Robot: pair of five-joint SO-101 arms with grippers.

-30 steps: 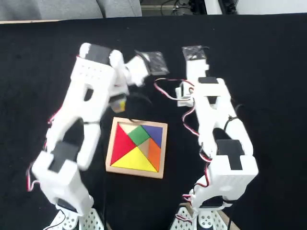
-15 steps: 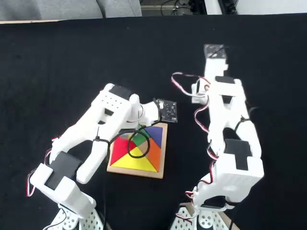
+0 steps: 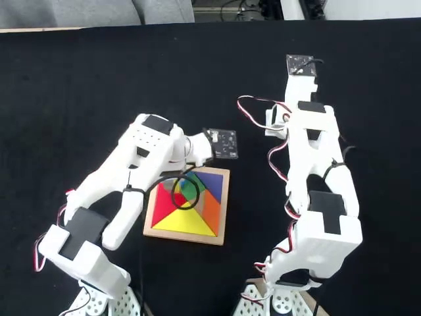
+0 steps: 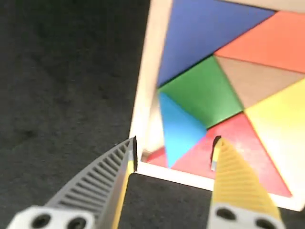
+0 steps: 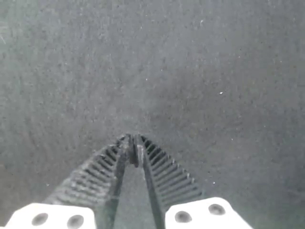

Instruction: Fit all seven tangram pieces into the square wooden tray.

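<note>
Nearest the left wrist camera, the left pincer (image 4: 174, 145) is held spread wide with nothing between its fingers. One fingertip (image 4: 127, 155) is set over the near rim of the wooden tray (image 4: 143, 90) and the other over the red triangle (image 4: 233, 155). Just beyond the tips, a light blue triangle (image 4: 183, 125) is seen in the tray's corner, touching the green square (image 4: 202, 93) and the red piece. A pale strip of bare tray floor is seen between it and the rim, so it is judged not fully seated, though whether it lies tilted cannot be told.

Farther in, the blue triangle (image 4: 205, 28), orange piece (image 4: 267, 40), tan piece (image 4: 257, 81) and yellow triangle (image 4: 281, 129) are packed flush. The pieces are judged thin, stiff and light, with smooth painted faces that could slip. The loose triangle would best be pushed at its long edge toward the rim, or pinched across two edges, rather than pressed from above. The tray itself could be shifted on the black counter (image 3: 79, 79) by a hard push.

Farthest off, the right pincer (image 5: 132, 143) is pressed together, empty, over bare counter, well apart from the tray.
</note>
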